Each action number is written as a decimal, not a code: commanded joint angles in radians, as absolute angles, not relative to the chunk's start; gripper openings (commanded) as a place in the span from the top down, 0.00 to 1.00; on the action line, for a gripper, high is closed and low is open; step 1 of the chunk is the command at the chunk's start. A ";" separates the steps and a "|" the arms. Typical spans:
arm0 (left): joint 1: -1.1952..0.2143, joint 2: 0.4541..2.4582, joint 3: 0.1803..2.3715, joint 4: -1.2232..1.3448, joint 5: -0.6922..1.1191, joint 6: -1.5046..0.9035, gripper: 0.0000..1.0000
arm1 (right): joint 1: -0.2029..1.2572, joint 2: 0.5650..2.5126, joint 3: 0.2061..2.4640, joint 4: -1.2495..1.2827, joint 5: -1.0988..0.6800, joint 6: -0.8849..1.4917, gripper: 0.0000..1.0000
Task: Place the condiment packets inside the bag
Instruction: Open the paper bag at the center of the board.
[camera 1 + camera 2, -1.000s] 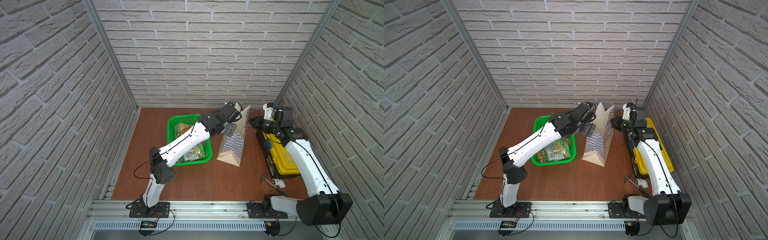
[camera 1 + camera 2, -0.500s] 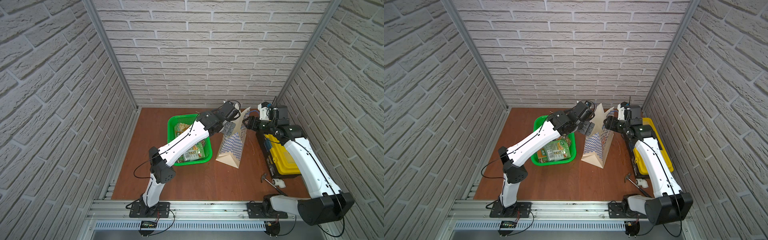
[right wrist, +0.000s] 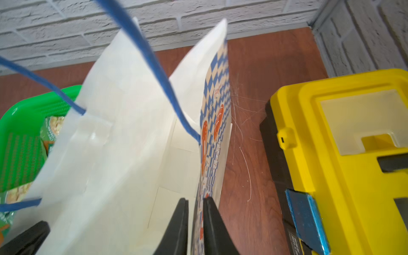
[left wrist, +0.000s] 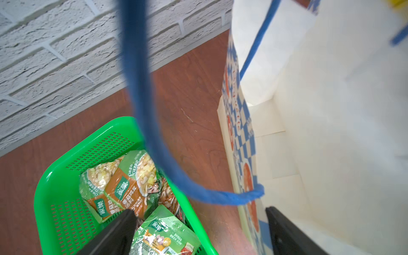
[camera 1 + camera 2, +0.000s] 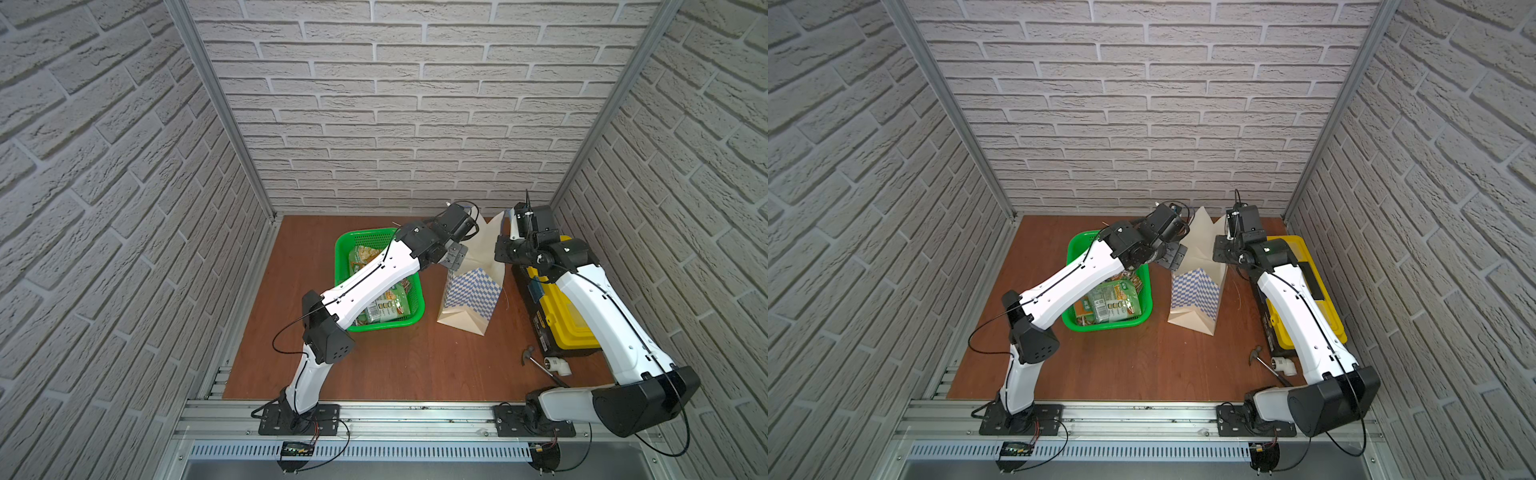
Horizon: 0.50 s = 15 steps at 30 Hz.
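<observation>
bag (image 5: 473,291): stood upright on the table (image 5: 395,365), mouth spread open; white inside is seen in both wrist views; a blue cord handle (image 4: 136,88) is looped loose above the rim.
condiment packets (image 5: 386,307): piled flat in the green basket (image 5: 345,249), which is set just beside the bag on the left arm's side; green and orange-brown prints are seen.
left hand (image 5: 455,257): jaws spread wide, nothing gripped; placed at the bag's rim on the basket side. One finger (image 4: 110,234) is seen over the basket, the other over the bag's mouth, with the checkered wall between them.
right hand (image 3: 195,202): jaws drawn narrow; the bag's checkered wall is pinched between the fingers (image 3: 176,227) at the rim, on the side away from the basket.
toolbox (image 5: 561,316): yellow-and-black, set beside the bag opposite the basket, apart from it.
hammer (image 5: 528,357): laid on the table, well apart from the bag.
</observation>
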<state>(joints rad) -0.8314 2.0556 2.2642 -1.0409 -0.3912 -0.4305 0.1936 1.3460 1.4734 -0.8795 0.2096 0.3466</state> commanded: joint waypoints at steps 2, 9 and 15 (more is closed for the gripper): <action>-0.813 1.992 2.142 -1.002 -0.449 -0.454 0.06 | 0.193 1.288 1.476 -0.910 0.316 0.308 0.91; -0.799 1.861 1.961 -0.922 -0.475 -0.488 0.06 | 0.157 1.257 1.376 -0.805 0.225 0.332 0.97; -0.801 1.740 1.909 -0.842 -0.381 -0.491 0.03 | 0.153 1.233 1.313 -0.639 0.041 0.370 0.97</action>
